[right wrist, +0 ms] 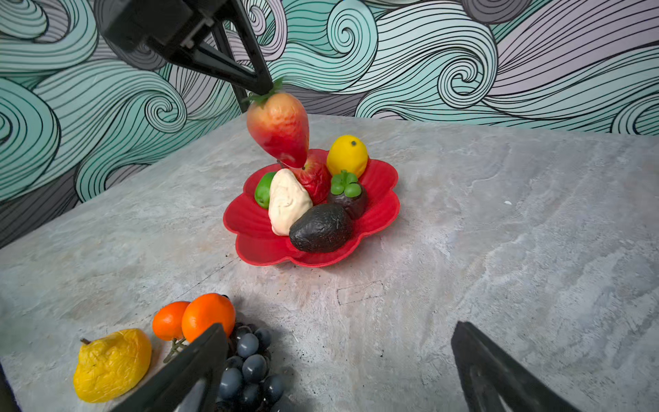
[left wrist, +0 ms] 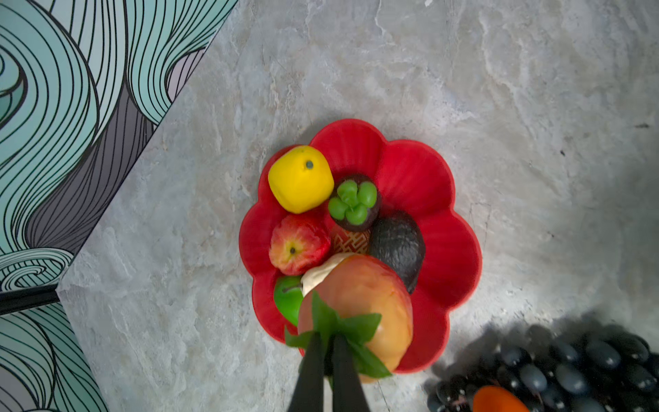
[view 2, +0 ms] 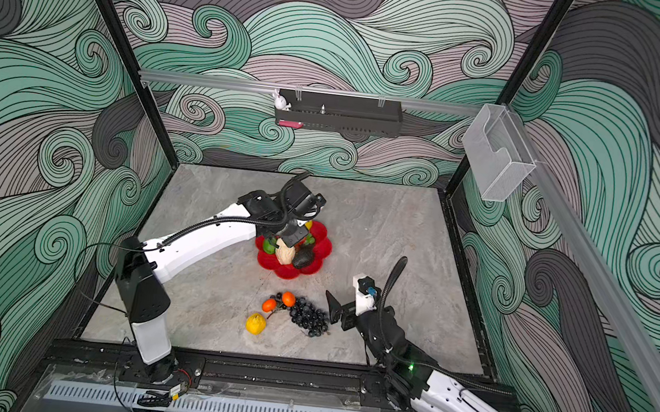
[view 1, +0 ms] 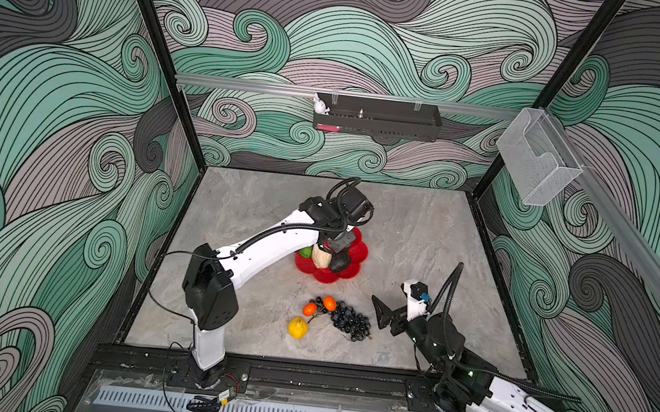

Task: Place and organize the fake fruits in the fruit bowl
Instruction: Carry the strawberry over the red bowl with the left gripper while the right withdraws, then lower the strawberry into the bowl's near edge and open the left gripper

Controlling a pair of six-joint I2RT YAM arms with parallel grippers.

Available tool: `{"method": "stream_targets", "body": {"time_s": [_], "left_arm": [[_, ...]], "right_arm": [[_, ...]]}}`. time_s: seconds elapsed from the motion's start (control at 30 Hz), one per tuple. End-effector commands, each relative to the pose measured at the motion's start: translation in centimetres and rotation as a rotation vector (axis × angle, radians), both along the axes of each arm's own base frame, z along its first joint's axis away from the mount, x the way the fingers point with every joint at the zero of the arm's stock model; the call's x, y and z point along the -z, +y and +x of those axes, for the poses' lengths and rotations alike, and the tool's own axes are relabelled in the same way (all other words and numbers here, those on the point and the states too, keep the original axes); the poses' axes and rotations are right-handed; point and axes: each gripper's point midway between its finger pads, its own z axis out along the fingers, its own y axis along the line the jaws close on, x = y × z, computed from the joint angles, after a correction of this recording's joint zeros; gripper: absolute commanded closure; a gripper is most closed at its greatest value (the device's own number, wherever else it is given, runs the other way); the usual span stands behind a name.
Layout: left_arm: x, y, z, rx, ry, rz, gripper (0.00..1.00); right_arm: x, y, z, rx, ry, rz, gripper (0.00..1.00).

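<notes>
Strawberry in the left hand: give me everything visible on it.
The strawberry is large and glossy, plastic by its look, orange-yellow near the top shading to red at the tip, with green leaves. The left hand is shut on the leafy top, so it hangs tip down, tilted, over the red bowl. Its tip sits just above the red apple and the cream fruit; contact there cannot be told.

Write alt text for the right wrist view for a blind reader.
The left tool holds a strawberry by its leaves above the red flower-shaped bowl of six fruits. Nearer, a yellow pear, two oranges and grapes lie on the table.
</notes>
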Motion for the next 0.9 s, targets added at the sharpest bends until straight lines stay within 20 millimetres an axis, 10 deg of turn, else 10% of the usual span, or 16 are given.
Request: {"method": "stream_targets", "body": {"time_s": [0.0,0.5,0.87], "left_arm": [[-0.4,-1.2,1.3,0.01,-0.004,0.001,1.0],[3.3,-5.6,7.2,-0.061,-0.013,0.03,1.0],[0.0,-4.1,3.0,-0.079,0.091,-0.055,1.0]], "right_arm": [[0.2,-1.3,0.1,0.058,0.001,0.043,0.0],[0.4,-1.5,0.0,0.057,-0.006,0.071,0.0],[0.7,-1.3,0.1,0.059,-0.001,0.064,0.0]]}}
